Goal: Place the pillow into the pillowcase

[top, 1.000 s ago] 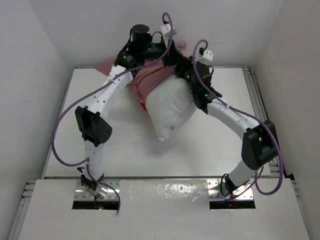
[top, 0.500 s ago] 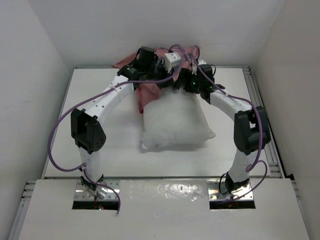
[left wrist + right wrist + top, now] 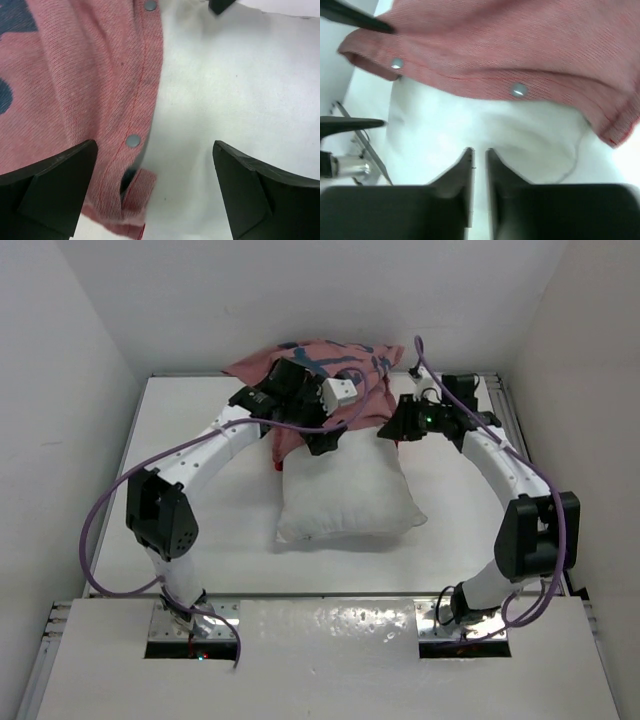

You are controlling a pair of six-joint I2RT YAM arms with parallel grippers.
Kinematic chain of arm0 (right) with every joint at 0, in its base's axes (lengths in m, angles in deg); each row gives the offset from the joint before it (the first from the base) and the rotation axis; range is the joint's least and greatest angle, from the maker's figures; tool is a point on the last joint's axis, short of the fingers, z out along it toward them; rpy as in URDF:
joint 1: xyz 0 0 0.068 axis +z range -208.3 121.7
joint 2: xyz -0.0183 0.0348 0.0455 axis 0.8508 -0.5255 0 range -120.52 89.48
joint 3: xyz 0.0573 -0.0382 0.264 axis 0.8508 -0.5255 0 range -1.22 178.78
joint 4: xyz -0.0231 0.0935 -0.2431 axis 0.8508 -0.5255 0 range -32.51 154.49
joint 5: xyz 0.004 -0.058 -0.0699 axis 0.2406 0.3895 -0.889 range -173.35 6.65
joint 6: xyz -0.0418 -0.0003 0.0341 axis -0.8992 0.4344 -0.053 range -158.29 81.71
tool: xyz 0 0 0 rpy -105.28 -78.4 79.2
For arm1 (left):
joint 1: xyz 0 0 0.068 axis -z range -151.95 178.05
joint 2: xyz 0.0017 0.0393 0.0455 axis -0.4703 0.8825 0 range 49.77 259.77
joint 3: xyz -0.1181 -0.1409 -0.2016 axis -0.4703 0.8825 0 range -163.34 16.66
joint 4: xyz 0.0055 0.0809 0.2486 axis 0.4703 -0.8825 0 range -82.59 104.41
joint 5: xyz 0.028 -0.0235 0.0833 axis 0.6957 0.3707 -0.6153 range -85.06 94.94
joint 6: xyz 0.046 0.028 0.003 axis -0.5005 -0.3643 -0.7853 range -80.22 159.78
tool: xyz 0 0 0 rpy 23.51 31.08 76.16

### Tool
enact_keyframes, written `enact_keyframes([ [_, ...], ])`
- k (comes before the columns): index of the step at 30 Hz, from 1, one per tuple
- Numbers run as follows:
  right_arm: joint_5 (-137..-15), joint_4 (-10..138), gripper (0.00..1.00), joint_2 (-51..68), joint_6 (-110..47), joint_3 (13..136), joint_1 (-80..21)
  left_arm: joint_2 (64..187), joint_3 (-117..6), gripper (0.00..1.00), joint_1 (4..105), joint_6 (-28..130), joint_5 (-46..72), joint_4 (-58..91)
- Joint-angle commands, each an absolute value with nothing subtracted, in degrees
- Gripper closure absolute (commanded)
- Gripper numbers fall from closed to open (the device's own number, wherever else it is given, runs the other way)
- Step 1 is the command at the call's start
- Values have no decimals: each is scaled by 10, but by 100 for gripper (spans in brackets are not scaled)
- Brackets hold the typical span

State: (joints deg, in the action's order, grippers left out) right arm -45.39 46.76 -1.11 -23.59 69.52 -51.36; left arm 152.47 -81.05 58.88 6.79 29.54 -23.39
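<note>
The pillow lay flat mid-table, its far end meeting the snap-studded hem of the pillowcase, which was heaped at its 12 o'clock. The left gripper hung wide open over that hem, holding nothing. The right gripper had its fingers almost together and, in a blurred view, seemed to pinch nothing. With no grip on the opening, the hem could slide off the plump corner, or a push might shove the case toward the wall. No brand or legible writing showed, only dark blue print.
</note>
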Motion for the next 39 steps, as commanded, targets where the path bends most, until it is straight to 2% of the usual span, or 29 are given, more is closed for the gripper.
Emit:
enact_keyframes([
  [1, -397, 501, 92, -20, -177, 681, -550, 1467, -819, 0, 564, 70, 263, -236],
  [2, -398, 518, 92, -25, -152, 679, -557, 1462, -816, 10, 553, 87, 260, -236],
  [3, -400, 538, 88, -28, -100, 674, -564, 1458, -812, 35, 530, 95, 266, -236],
  [4, -408, 599, 73, -33, -69, 657, -580, 1446, -796, 66, 518, 114, 265, -232],
  [5, -415, 636, 70, -35, -7, 646, -580, 1439, -784, 99, 507, 150, 252, -218],
  [6, -425, 673, 68, -36, 19, 634, -603, 1433, -756, 100, 489, 159, 245, -212],
  [7, -443, 714, 61, -38, 36, 622, -606, 1419, -740, 100, 481, 162, 239, -205],
  [9, -527, 707, 55, -40, 45, 628, -603, 1398, -686, 100, 468, 147, 217, -180],
  [10, -550, 703, 45, -47, 45, 632, -602, 1394, -669, 100, 464, 145, 204, -168],
  [11, -573, 704, 42, -55, 45, 635, -601, 1393, -654, 97, 462, 146, 191, -151],
  [13, -578, 700, 40, -74, 43, 650, -601, 1400, -632, 70, 448, 159, 193, -149],
  [14, -586, 694, 40, -92, 39, 655, -601, 1405, -631, 47, 443, 179, 200, -150],
  [16, -599, 688, 40, -104, 39, 658, -601, 1421, -628, 38, 426, 203, 205, -156],
  [19, -587, 730, 41, -123, 53, 649, -602, 1428, -624, 32, 406, 228, 226, -158],
  [22, -565, 743, 41, -137, 51, 656, -589, 1414, -624, 19, 403, 206, 246, -157],
  [25, -561, 726, 44, -137, 25, 651, -569, 1390, -605, 18, 400, 185, 260, -157],
  [26, -564, 727, 46, -136, 25, 645, -566, 1383, -593, 27, 397, 173, 272, -150],
  [28, -567, 735, 51, -138, 36, 625, -566, 1376, -553, 38, 397, 161, 286, -145],
  [33, -577, 741, 60, -155, 38, 612, -563, 1408, -514, 38, 400, 172, 256, -113],
  [39, -572, 728, 65, -174, 24, 614, -562, 1432, -507, 30, 397, 182, 246, -59],
])
